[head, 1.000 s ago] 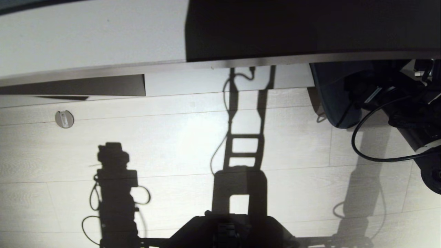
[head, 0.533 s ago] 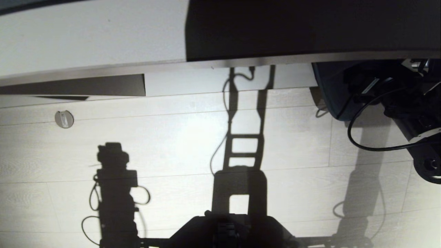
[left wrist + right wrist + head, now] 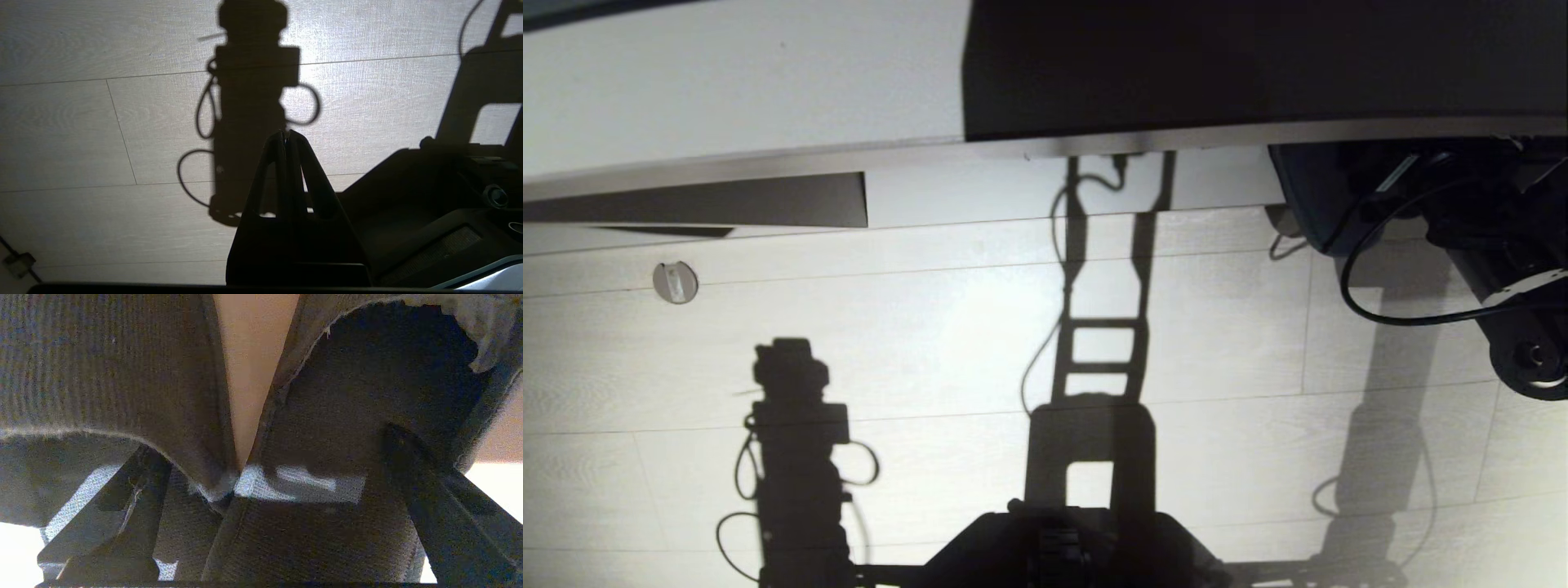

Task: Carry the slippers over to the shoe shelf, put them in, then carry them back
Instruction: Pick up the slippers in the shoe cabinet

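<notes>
Dark fabric slippers point(image 3: 122, 375) fill right wrist view, pair side by side, touching. Right gripper point(image 3: 261, 522) fingers spread wide, one inside each slipper opening, so pair looks carried on spread fingers, not pinched. Head view: slipper point(image 3: 1311, 200) at shoe shelf point(image 3: 1094, 147) edge, right arm behind. Judgement: insertion underway, release and return trip left. Left gripper point(image 3: 286, 134) closed, parked over floor point(image 3: 102, 122).
</notes>
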